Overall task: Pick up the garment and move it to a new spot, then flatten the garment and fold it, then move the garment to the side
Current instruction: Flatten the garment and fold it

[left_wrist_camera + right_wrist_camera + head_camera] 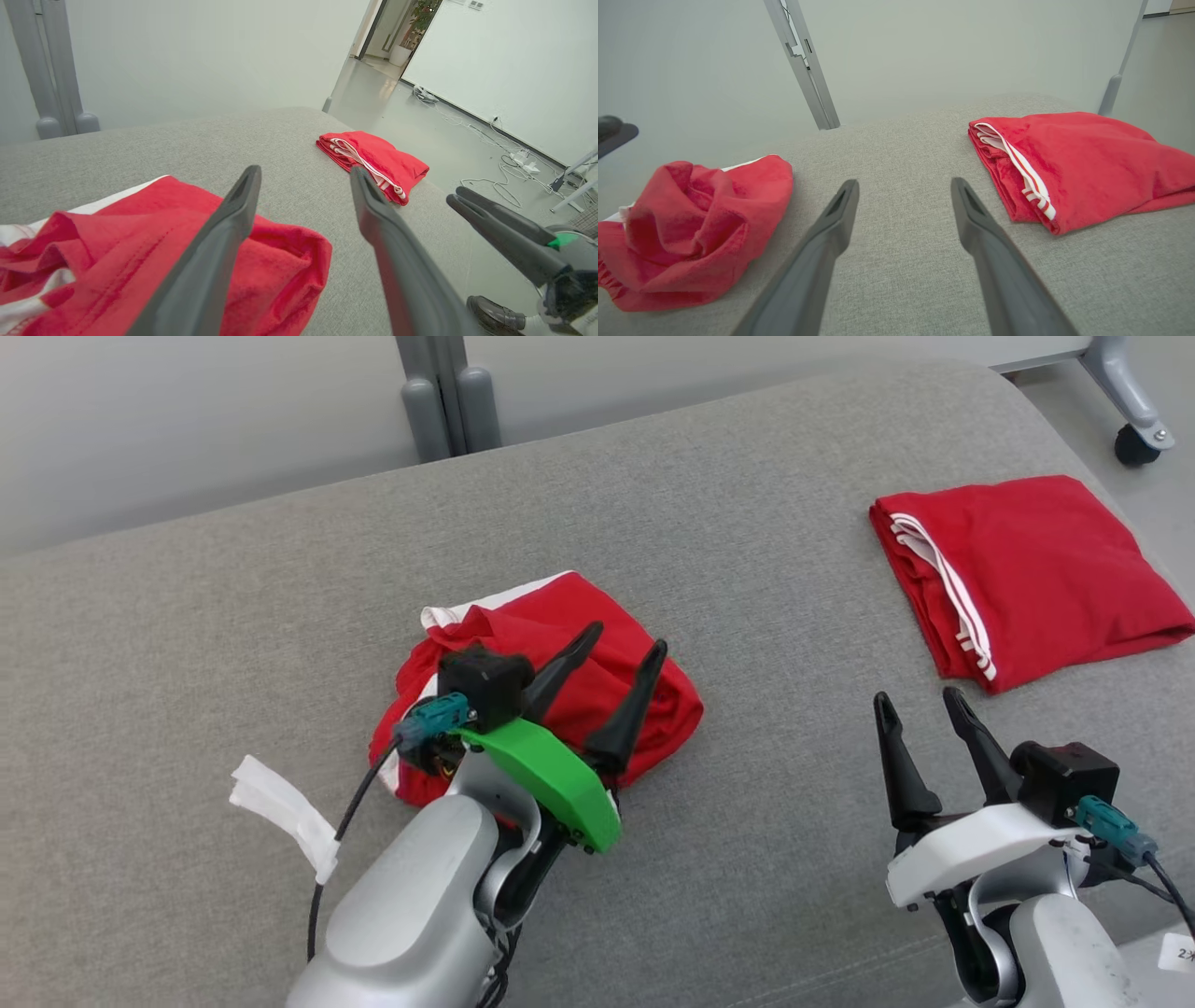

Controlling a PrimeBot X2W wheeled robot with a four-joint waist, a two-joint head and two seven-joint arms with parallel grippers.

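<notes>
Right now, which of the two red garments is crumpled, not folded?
The crumpled garment under the open left gripper, lying bunched; the folded garment beyond the right gripper lies flat and square.

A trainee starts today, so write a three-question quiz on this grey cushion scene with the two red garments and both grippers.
1. True or false: the left gripper is shut on the crumpled red garment.
2. Where does the folded red garment lie? A) on the grey cushion, ahead of the right gripper; B) under the left gripper; C) on the floor.
3. Fill in: the right gripper's jaws stand ____.
Key: 1 false, its jaws stand apart over the garment. 2 A. 3 open.
</notes>
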